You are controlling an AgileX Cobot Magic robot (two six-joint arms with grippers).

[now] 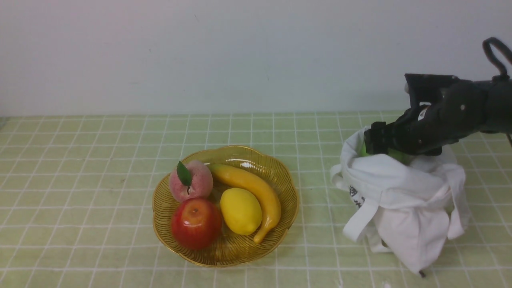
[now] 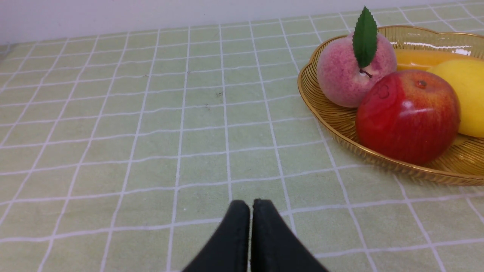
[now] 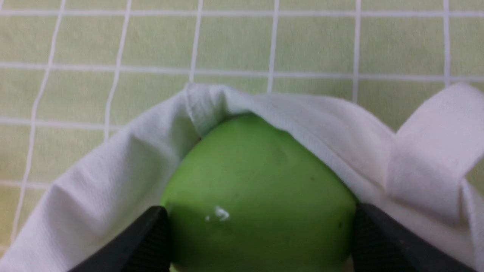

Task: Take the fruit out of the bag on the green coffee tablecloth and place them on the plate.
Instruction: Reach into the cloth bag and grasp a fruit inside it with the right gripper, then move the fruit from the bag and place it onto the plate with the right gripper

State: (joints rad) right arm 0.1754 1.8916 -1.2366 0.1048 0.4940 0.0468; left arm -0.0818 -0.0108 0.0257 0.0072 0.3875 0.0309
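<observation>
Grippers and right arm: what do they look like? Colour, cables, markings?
Right arm: matte black housing, black cable loop on top, small white label. Right gripper: black, with ribbed pads. Left gripper: smooth black, tapering to rounded tips.

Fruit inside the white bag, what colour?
Green apple, glossy, plain; clearest in the right wrist view.

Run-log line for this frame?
stage: grasp | right gripper closing on glossy round green apple inside white cloth tote | left gripper shut | amber ribbed plate: green apple absent
</observation>
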